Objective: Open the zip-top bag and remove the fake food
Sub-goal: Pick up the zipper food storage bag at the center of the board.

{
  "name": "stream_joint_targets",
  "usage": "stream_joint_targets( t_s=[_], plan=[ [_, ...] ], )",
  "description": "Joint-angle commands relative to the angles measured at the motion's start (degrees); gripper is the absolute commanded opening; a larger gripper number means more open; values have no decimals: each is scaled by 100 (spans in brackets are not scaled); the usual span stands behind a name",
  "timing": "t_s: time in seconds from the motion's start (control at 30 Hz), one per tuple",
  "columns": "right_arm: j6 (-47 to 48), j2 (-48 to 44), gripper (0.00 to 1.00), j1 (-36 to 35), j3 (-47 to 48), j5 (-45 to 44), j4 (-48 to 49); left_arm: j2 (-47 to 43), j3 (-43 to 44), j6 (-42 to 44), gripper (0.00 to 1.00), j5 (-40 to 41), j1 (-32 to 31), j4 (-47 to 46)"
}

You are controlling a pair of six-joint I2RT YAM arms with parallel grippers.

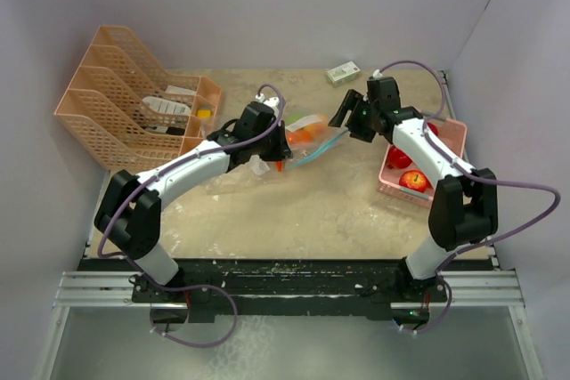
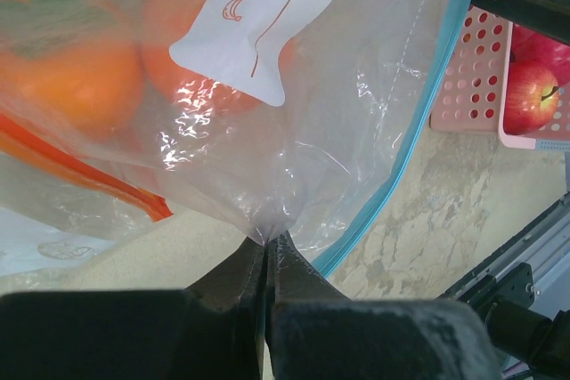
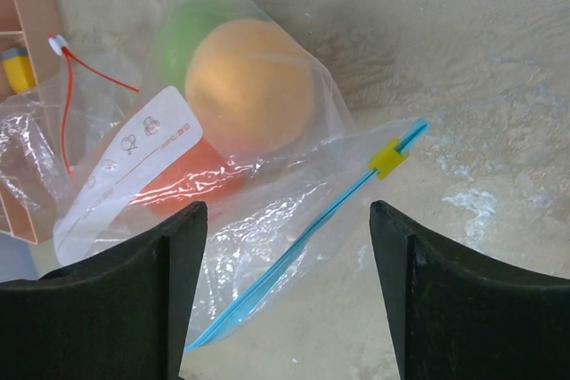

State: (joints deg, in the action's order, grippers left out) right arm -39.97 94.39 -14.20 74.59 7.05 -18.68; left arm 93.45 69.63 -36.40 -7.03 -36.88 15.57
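Note:
The clear zip-top bag (image 1: 312, 141) is held up over the table's middle with its blue zip strip (image 3: 294, 238) and yellow slider (image 3: 389, 158) raised off the sand-coloured surface. Inside it show oranges (image 3: 251, 84) (image 2: 71, 77) and a green apple (image 3: 174, 37) of the fake food. My left gripper (image 2: 267, 239) is shut on a pinch of the bag's plastic (image 2: 356, 104), lifting it. Just above the zip strip hangs my right gripper (image 3: 288, 211), open and holding nothing. Red apples (image 1: 414, 181) (image 2: 532, 95) lie in the pink basket (image 1: 448, 133) at the right.
A peach file rack (image 1: 125, 95) stands at the back left, with a small box (image 1: 343, 72) at the back wall. A second clear bag with an orange strip (image 2: 134, 198) lies under the left arm. The pink basket (image 2: 468, 86) sits close to the right arm.

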Motion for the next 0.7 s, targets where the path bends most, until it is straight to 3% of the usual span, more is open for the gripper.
stream_joint_targets(
  t_s=[0.0,0.1,0.4,0.6,0.67],
  plan=[
    [-199,-313,76,41,23,-1,-8,-216,65,-22,0,28,8,-137],
    [-221,-86,72,82,93,-6,-111,-195,111,-16,0,17,6,-122],
    [-310,289,47,110,398,89,-170,-322,106,13,0,104,9,0],
    [-198,282,0,118,602,198,-181,-312,112,19,0,75,6,-19],
    [-180,208,0,119,610,295,-144,-289,126,36,0,41,6,-19]
  ],
)
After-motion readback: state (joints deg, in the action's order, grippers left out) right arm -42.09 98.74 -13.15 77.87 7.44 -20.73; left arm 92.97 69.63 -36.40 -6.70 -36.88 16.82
